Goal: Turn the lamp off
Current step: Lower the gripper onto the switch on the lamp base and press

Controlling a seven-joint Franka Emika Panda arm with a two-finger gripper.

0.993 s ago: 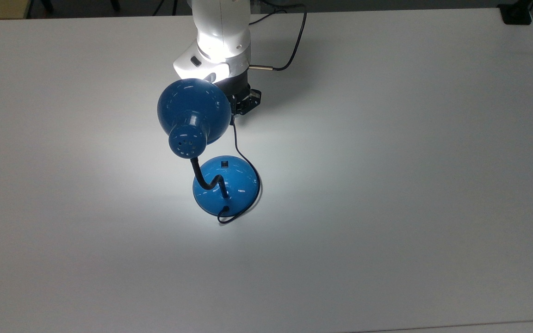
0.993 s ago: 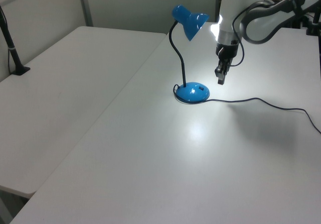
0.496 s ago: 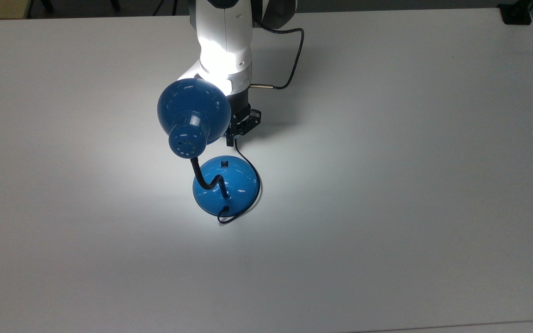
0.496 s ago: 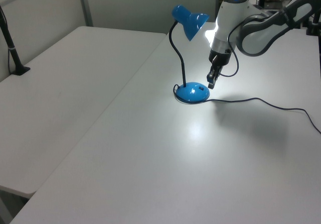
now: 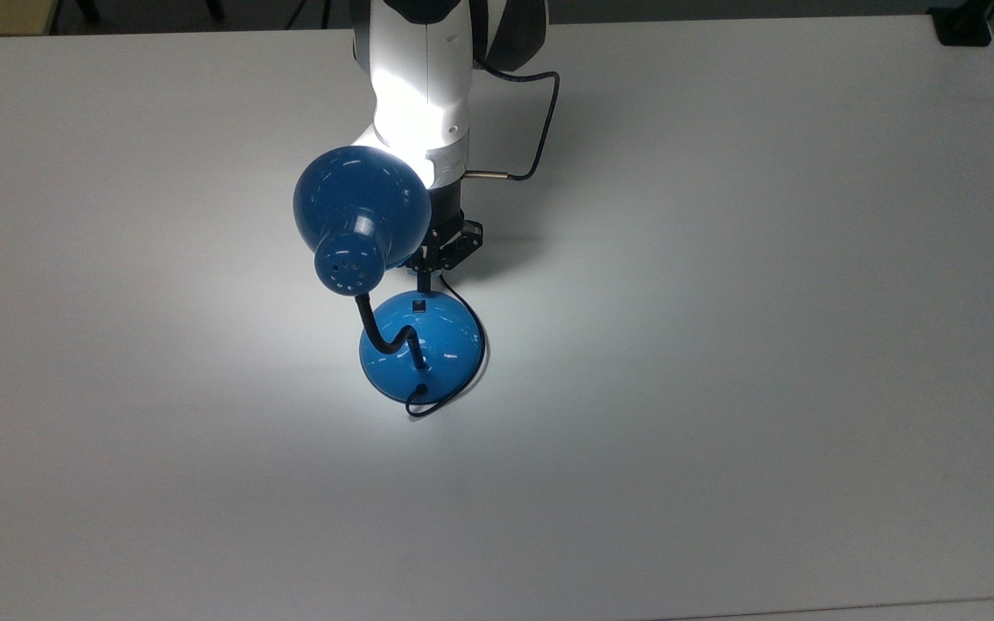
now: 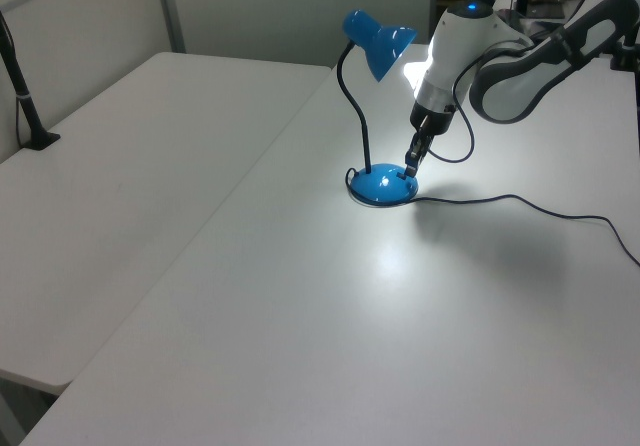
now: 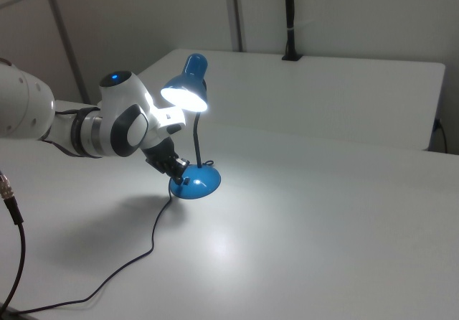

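Lamp (image 5: 420,345) is standing lit mid-surface (image 5: 721,345). We are angling the pincer (image 6: 411,162) onto its base, fingertips seemingly pressed together, since the switch (image 5: 419,304) sits there.

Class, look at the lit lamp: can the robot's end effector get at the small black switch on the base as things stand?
Probably yes. The end effector hangs just beside the switch on the blue base of the lamp, with nothing between them; the shade sits higher, off to the top view's left.
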